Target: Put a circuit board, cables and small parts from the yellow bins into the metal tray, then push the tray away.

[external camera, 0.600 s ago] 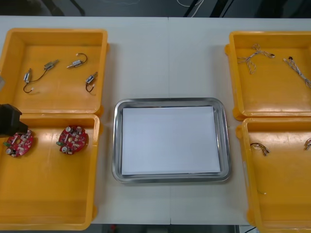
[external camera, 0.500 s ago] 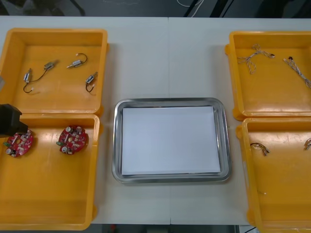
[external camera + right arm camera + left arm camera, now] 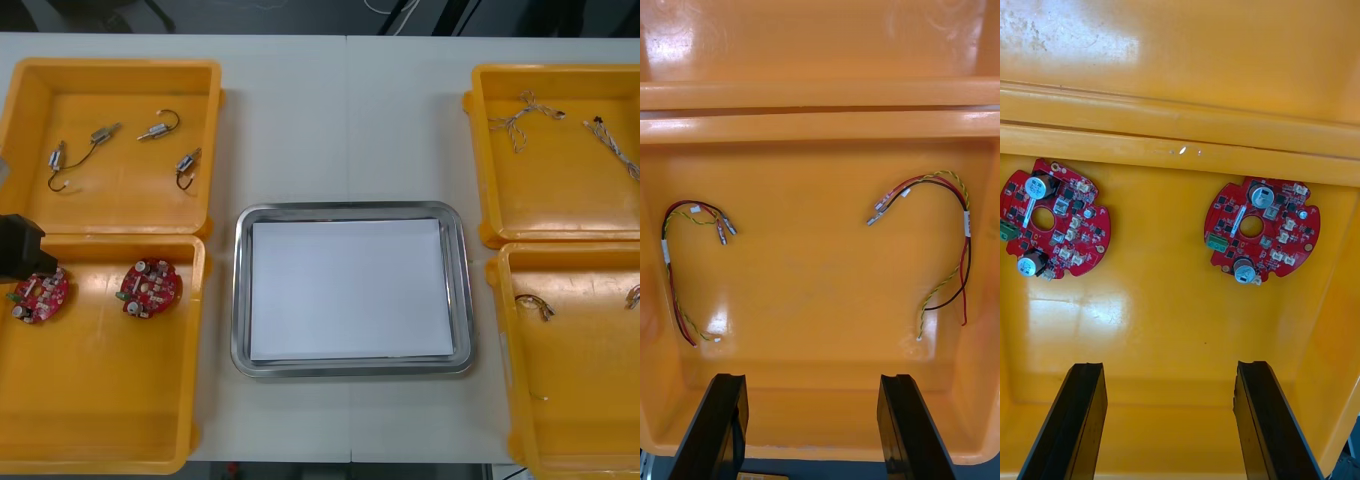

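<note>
Left wrist view: boards (image 3: 1281, 225) seemingly clear beyond spread left tool (image 3: 1169, 367) (right tool (image 3: 811, 382) too)

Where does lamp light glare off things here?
Right wrist view: bright patches on the cable bin's floor near the red and yellow cables, ahead of the open right gripper. Left wrist view: a broad sheen on the board bin's floor between a circuit board and the open left gripper. Front view: the metal tray's rim gleams.
</note>
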Controlling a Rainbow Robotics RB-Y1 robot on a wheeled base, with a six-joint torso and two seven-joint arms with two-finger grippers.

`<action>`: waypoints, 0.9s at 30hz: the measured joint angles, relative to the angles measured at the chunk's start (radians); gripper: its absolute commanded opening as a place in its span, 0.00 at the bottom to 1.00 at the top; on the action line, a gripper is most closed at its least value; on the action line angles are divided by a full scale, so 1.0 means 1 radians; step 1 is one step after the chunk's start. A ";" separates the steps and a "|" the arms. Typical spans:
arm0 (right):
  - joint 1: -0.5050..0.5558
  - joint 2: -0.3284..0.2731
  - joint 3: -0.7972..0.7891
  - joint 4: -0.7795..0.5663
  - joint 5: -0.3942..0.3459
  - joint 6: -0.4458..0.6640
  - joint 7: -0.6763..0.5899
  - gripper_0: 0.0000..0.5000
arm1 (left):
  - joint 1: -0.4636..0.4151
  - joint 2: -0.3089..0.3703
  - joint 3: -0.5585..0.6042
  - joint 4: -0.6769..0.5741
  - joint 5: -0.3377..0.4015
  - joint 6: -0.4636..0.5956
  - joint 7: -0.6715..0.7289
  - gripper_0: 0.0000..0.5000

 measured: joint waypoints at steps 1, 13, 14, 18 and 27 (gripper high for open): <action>0.000 0.000 0.000 0.000 0.000 0.000 0.000 1.00 | 0.000 0.000 0.000 0.000 0.000 0.000 0.000 1.00; 0.000 0.000 0.000 0.000 0.000 0.000 0.000 1.00 | 0.000 0.000 0.000 0.000 0.000 0.000 0.000 1.00; 0.000 0.000 0.000 0.000 0.000 0.000 0.000 1.00 | 0.000 0.000 0.000 0.000 0.000 0.000 0.000 1.00; 0.000 0.000 0.000 0.000 0.000 0.000 0.000 1.00 | 0.000 0.000 0.000 0.000 0.000 0.000 0.000 1.00; 0.000 0.000 0.000 0.000 0.000 0.000 0.000 1.00 | 0.000 0.000 0.000 0.000 0.000 0.000 0.000 1.00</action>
